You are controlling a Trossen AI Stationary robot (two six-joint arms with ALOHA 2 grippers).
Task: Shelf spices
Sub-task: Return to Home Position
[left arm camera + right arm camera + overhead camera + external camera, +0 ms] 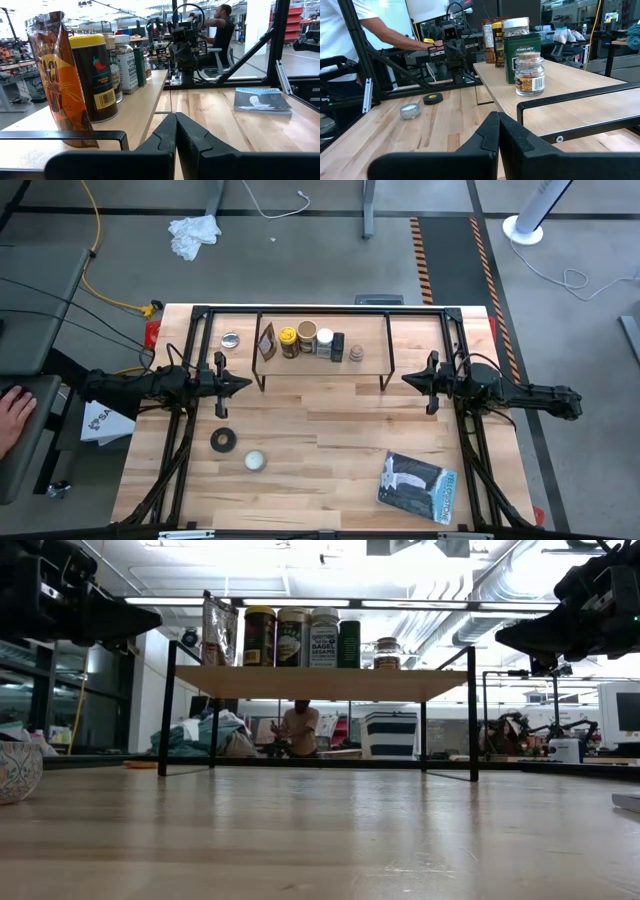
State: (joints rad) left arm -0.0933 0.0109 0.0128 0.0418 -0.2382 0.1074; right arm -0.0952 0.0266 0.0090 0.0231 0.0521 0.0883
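Note:
The shelf (325,368) stands toward the table's far side, its black wire legs on the tabletop. On its plank stand the spices in a row: brown packet (267,342), yellow-lidded jar (288,340), tan-lidded jar (307,335), white-capped bottle (324,341), dark bottle (338,346), tiny brown-topped jar (356,354). The low view shows them upright (291,637). My left gripper (243,383) hovers shut at the shelf's left end; my right gripper (407,380) hovers shut at its right end. Neither touches anything.
A black tape roll (224,440) and a round silvery tin (256,461) lie near the left arm. Another tin (231,339) sits left of the shelf. A dark booklet (418,486) lies at near right. A person's hand (14,416) is beyond the table's left edge.

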